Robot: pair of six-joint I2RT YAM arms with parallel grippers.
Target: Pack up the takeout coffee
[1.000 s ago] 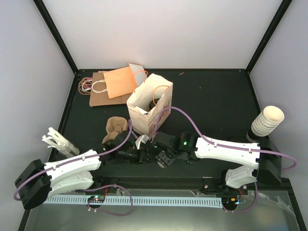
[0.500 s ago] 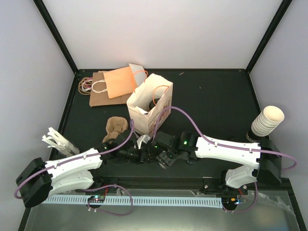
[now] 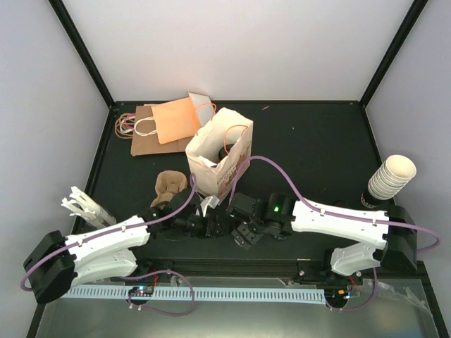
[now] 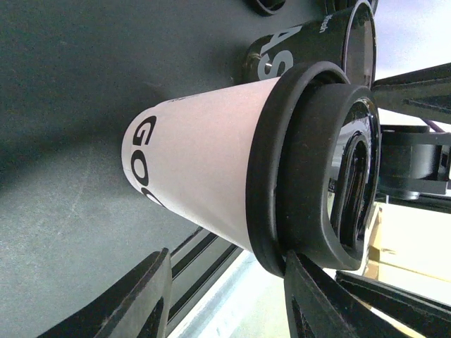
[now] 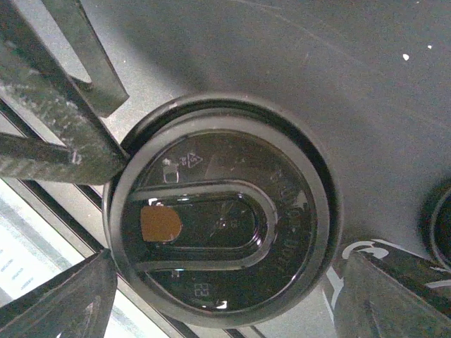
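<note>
Between the two arms, near the front of the tabletop (image 3: 317, 155), your takeout coffee (image 4: 197, 169) stands upright with its black lid (image 5: 218, 225) on, not yet in the paper bag (image 3: 220, 149) just behind it. Your right claw (image 5: 225, 282) hangs over the lid, released, with its fingers spread wide to either side. Your left claw (image 4: 227, 257) sits side-on beside the cup, fingers partly parted one above the other, the upper one at the lid's rim, and I see nothing clenched between them.

Watch that left finger: a sideways nudge there would likely tip the cup or lift the lid. If you close the right claw on the lid alone, the tapered cup may drop away from it. A black cup (image 4: 310, 49) stands just beside it and could be knocked. The bag's mouth looks creased, so a low approach may catch its edge and topple it.
</note>
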